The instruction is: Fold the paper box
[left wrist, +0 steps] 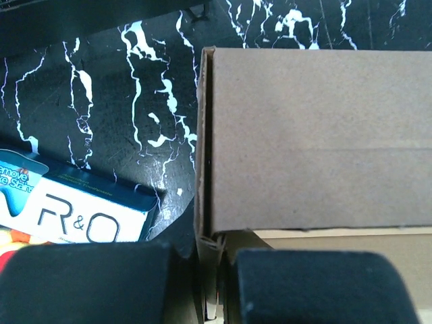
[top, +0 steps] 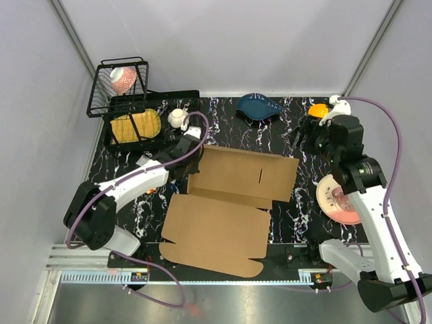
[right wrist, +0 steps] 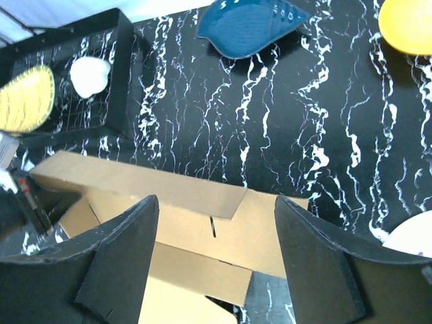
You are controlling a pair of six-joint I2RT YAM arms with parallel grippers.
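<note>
Where the left arm reaches across the black marbled bench (top: 226, 128), the left fingers (left wrist: 317, 287) are pressed together on the left-hand edge of the paper box (top: 223, 216). The thin cardboard wall is pinched between the two dark pads.

Paper box: middle of the bench, brown and unprinted, opened out mostly flat. Its rounded near flap comes almost to the bench's near edge, between the two arm bases. Its far panel, which carries a short slit, is raised along the far-left corner where the grip is. How steeply it stands cannot be told. A white-and-blue carton (left wrist: 81, 212) lettered "R&O" lies just beside that corner on the left, apart from the cardboard.

Right fingers (right wrist: 317, 263): spread wide, holding nothing, hanging above the bench off the box's far-right corner.

Room at the edges:
- **Far side:** a strip of bare bench runs between the box's far edge and the blue leaf-shaped dish (top: 260, 106).
- **Right side:** bare bench separates the box's right edge from the pink plate (top: 336, 202), which sits partly under the right arm. An orange object (top: 317, 109) sits at the far-right corner, near the right fingers.
- **Far left:** a black tray (top: 172, 96) is near the gripped corner. It holds a yellow dish (top: 135, 126) and, at its right end, a small white object (top: 177, 118). A wire basket (top: 111, 81) is at its far-left end. This side is the tighter one.
</note>
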